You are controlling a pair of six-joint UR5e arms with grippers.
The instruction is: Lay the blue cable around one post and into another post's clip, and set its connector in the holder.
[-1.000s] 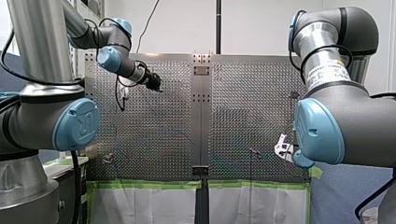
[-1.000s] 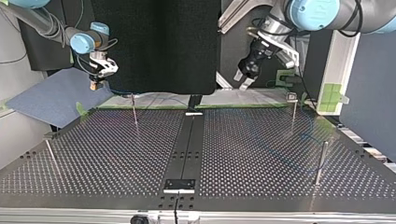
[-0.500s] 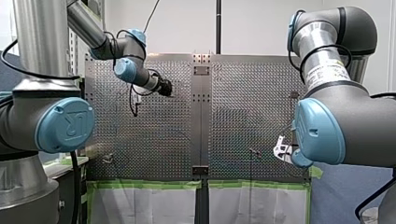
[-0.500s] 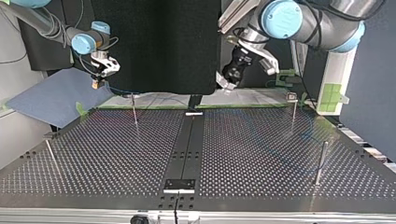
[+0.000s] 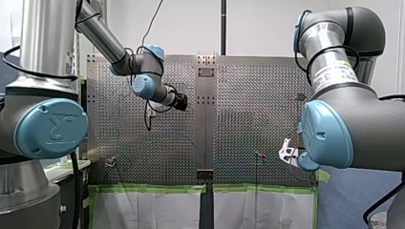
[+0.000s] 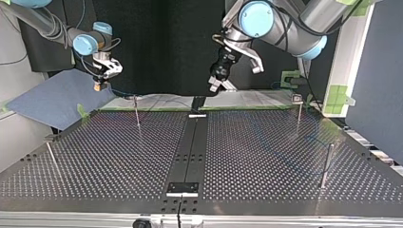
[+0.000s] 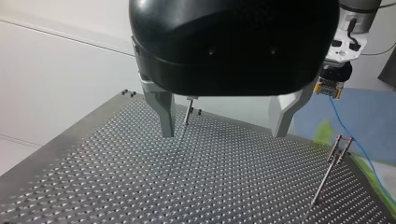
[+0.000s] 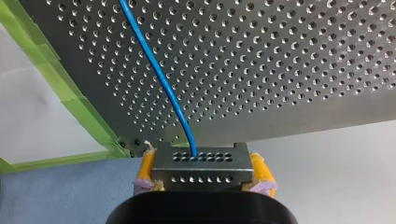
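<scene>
In the right wrist view my right gripper [image 8: 203, 172] is shut, its yellow pads [image 8: 145, 170] clamping a grey perforated connector [image 8: 219, 161]. The blue cable [image 8: 159, 70] leaves the connector and runs out over the perforated table [image 8: 289, 56]. At the top view's left this gripper [image 6: 99, 85] hangs above the table's far edge. My left gripper [image 7: 223, 133] is open with nothing between its metal fingers [image 7: 166, 116]; it hovers over the table's far middle [image 6: 215, 85]. Beside it, the left wrist view shows the right gripper [image 7: 332, 86], the cable [image 7: 357, 149] and a clip-topped post [image 7: 338, 149].
Thin posts stand on the table: one with a clip [image 6: 136, 111] near the right gripper, one with a small head [image 6: 298, 109] far right, a plain one [image 6: 327, 164] nearer, another [image 6: 52, 159] at the left edge. Green tape [image 6: 83, 111] lines the far edge.
My left arm has swung toward the top view's left, from the far right to the far middle, staying open. The right gripper has barely shifted and keeps hold of the connector.
</scene>
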